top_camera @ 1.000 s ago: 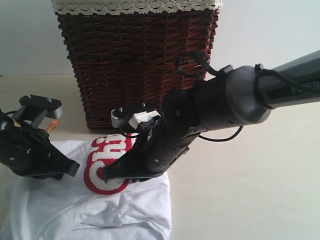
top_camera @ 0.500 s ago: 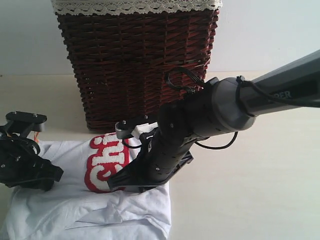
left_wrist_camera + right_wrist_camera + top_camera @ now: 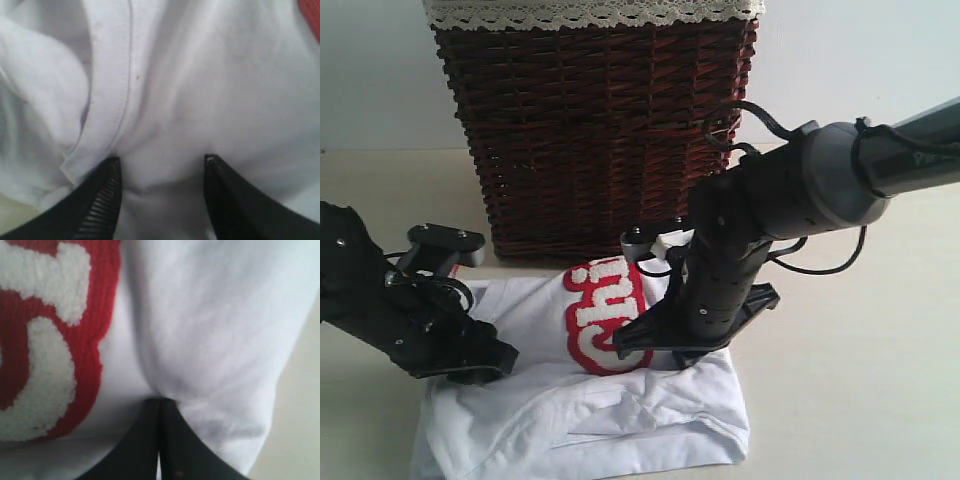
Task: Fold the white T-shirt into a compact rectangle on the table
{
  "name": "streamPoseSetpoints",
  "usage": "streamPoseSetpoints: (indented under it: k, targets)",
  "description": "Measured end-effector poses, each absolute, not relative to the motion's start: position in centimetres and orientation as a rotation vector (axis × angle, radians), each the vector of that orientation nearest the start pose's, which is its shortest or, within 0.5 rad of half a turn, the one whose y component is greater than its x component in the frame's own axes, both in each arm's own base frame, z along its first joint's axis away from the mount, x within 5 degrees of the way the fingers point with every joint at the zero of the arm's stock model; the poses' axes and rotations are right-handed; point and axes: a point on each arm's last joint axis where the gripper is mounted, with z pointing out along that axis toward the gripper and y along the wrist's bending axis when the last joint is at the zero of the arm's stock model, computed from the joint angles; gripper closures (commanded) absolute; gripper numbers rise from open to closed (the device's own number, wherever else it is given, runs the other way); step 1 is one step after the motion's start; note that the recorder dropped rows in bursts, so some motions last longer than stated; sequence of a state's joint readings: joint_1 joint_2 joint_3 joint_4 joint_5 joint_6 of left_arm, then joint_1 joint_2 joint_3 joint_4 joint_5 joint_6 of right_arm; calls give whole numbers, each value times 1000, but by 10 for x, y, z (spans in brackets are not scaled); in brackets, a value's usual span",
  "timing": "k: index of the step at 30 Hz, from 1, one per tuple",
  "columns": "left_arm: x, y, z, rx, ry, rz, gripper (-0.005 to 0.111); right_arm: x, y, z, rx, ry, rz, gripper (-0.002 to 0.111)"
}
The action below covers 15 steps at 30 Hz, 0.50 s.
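Two black grippers bear on the white cotton T-shirt [image 3: 620, 410], which lies crumpled on the pale cream-beige table [image 3: 860, 380] in front of the dark wicker basket [image 3: 590, 130]. The right gripper [image 3: 159, 407] has its jaws clenched together, with a pucker of white cloth gathered at their tips. The shirt's band of fuzzy white letters outlined in red [image 3: 40, 340] lies just beside it. The left gripper [image 3: 160, 195] is released: its fingers [image 3: 102, 200] stand apart, pressed onto the cloth, and a stitched hem [image 3: 122, 100] runs away from beside one of them. Compared with half a second ago, both grippers and the shirt now sit farther toward the right arm's side in the exterior view, and the lettered band has travelled with them. The cloth beyond the left gripper no longer reaches that view's border.
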State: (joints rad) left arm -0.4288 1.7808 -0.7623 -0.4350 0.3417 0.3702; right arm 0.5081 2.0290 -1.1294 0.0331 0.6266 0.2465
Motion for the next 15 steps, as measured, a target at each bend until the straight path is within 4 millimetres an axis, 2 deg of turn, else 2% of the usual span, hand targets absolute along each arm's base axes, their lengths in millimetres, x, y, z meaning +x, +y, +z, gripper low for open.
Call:
streamPoseSetpoints:
  k: [3,6,11,15]
  targets:
    - [259,-145,118,622,2737,-307,55,308,166,104,-349,3013,75,108]
    - [260,-148,119,626,2701,-299,55,303,161,105,-350,3017,61,108]
    - [269,-151,123,602,2652,-296,55,297,156,112,-351,3030,47,108]
    - [278,-157,134,601,2615,-314,50,290,147,120,-346,3051,-34,108]
